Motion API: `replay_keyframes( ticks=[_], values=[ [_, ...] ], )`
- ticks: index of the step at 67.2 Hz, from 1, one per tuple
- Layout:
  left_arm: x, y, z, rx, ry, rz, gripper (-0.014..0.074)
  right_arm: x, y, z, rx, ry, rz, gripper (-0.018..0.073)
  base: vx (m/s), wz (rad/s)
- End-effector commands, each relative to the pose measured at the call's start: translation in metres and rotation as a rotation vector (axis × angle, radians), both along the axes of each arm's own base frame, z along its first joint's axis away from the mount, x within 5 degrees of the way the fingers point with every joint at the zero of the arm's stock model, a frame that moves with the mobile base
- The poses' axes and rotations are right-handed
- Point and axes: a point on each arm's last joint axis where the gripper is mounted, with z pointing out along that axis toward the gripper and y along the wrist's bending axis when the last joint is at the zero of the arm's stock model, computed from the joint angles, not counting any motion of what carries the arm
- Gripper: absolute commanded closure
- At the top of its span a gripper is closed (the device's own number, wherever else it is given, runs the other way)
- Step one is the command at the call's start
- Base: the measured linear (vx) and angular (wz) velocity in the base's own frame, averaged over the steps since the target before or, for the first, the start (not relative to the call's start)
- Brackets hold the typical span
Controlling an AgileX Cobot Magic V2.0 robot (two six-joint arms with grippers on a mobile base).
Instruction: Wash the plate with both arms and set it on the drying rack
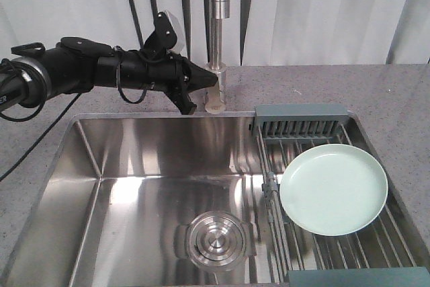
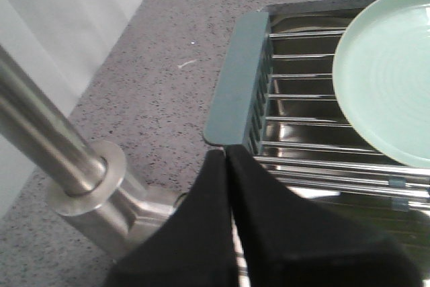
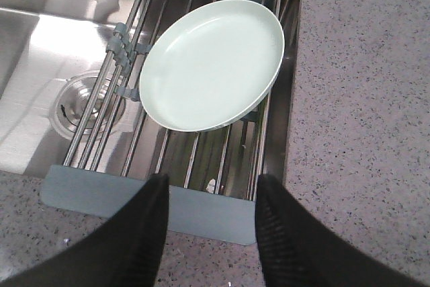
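- Front view: the plate (image 1: 334, 189) lay flat on the drying rack (image 1: 302, 119), which spanned the right end of the steel sink (image 1: 134, 159). The plate's left edge reached over the rack's left rods. The left arm (image 1: 87, 72) stretched in from the left above the counter (image 1: 376, 92), behind the sink. The left gripper (image 1: 213, 80) had its tips together and held nothing; it sat just beside the base of the tap (image 1: 218, 38), well apart from the plate. The round drain (image 1: 215, 238) sat in the sink floor, left of the rack.
- Left wrist view: the left gripper (image 2: 224, 154) showed two black fingers (image 2: 201, 226) pressed together, with only a thin seam between them. Beyond their tips were the rack's grey-blue end piece (image 2: 235, 78) and its steel rods. The plate (image 2: 386, 72) rested on those rods at upper right. The tap's steel column (image 2: 47, 146) rose at left.
- Right wrist view: the right gripper (image 3: 209, 189) hovered above the rack's near end piece (image 3: 201, 213), its two fingers (image 3: 148, 226) spread apart and empty. The plate (image 3: 215, 62) lay on the rods just beyond, not touched by either finger. The drain (image 3: 84, 102) showed through the rods at left.
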Motion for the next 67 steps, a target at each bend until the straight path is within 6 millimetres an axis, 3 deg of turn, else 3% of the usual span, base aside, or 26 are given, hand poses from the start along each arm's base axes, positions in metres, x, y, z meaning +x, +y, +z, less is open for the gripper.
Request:
replay_keyframes(
  ticks=[1,15,34,52,67],
  values=[
    [0.000,0.004,0.047,-0.081,-0.102,0.074,0.0604,0.004,0.000,0.011,0.005,-0.075,0.001,0.0258,0.00,0.00],
    [-0.006,0.005,0.063,-0.101,-0.120,0.074,0.0604,0.004,0.000,0.011,0.005,-0.075,0.001,0.0258,0.00,0.00],
    [-0.042,0.022,0.117,0.007,-0.069,0.150,0.0604,0.004,0.000,0.011,0.005,-0.075,0.001,0.0258,0.00,0.00],
    [-0.083,0.053,0.165,0.079,0.096,0.425,0.0604,0.004,0.000,0.011,0.005,-0.075,0.001,0.0258,0.00,0.00],
    [-0.108,0.080,0.180,0.117,0.241,0.699,0.0604,0.004,0.000,0.011,0.005,-0.075,0.001,0.0258,0.00,0.00]
  ],
)
